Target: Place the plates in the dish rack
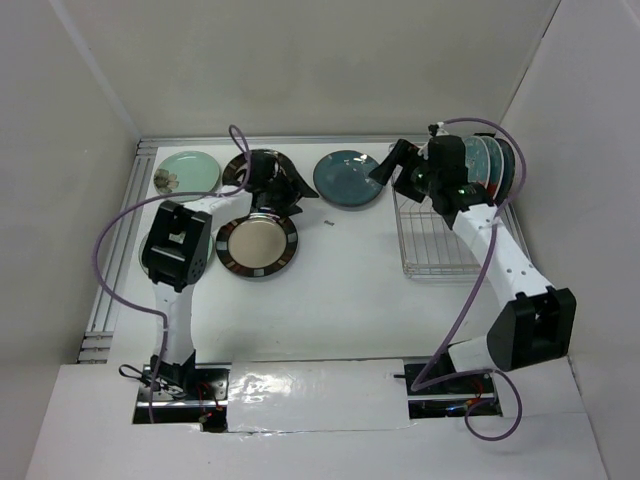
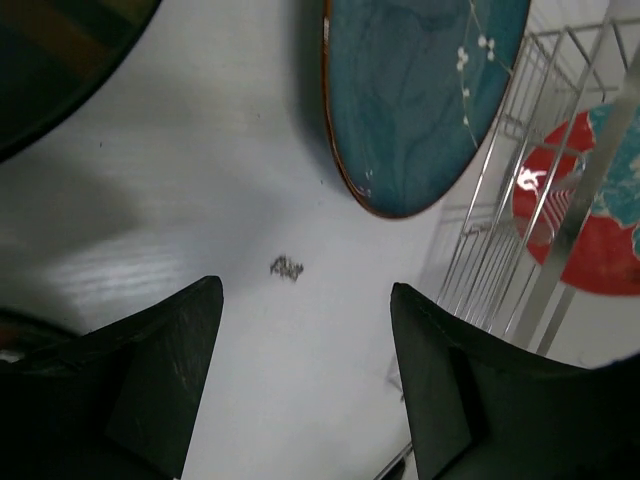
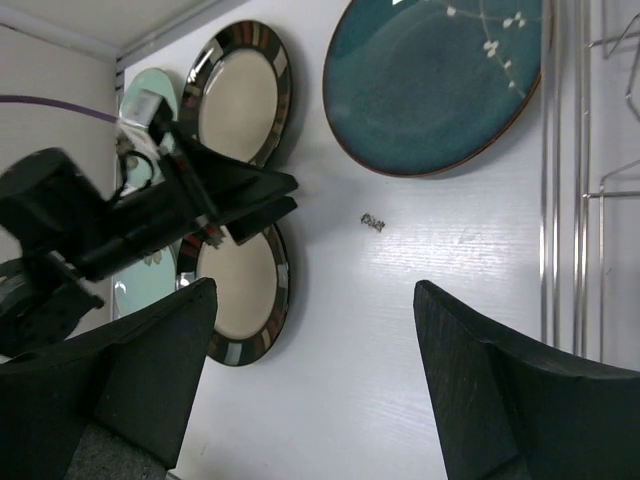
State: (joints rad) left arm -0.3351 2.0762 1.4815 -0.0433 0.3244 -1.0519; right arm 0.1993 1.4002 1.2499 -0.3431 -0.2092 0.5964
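The left gripper (image 2: 305, 290) hangs wide open and empty over the table (image 1: 340, 300), upper centre in the overhead view, beside a teal plate (image 1: 348, 180) and above a cream plate (image 1: 257, 246). The right gripper (image 3: 315, 285) is also spread and empty. The rack (image 1: 432, 245) sits at right, with plates (image 1: 492, 165) standing at its top end

**Dish rack and plates.** A rectangular silver wire dish rack (image 1: 432, 255) with upright tines stands at the right of the table. Several round glossy plates stand on edge at its far end (image 1: 492, 162), one of them a red-and-teal plate (image 2: 590, 225); their number cannot be told. Flat on the table lie:
- a dark teal plate (image 1: 349, 179), just left of the rack;
- a near cream plate with dark striped rim (image 1: 257, 246);
- a far cream plate (image 3: 238, 95) of the same pattern;
- a mint-green plate (image 1: 188, 172), far left;
- a second mint-green plate (image 3: 135, 292), mostly hidden.
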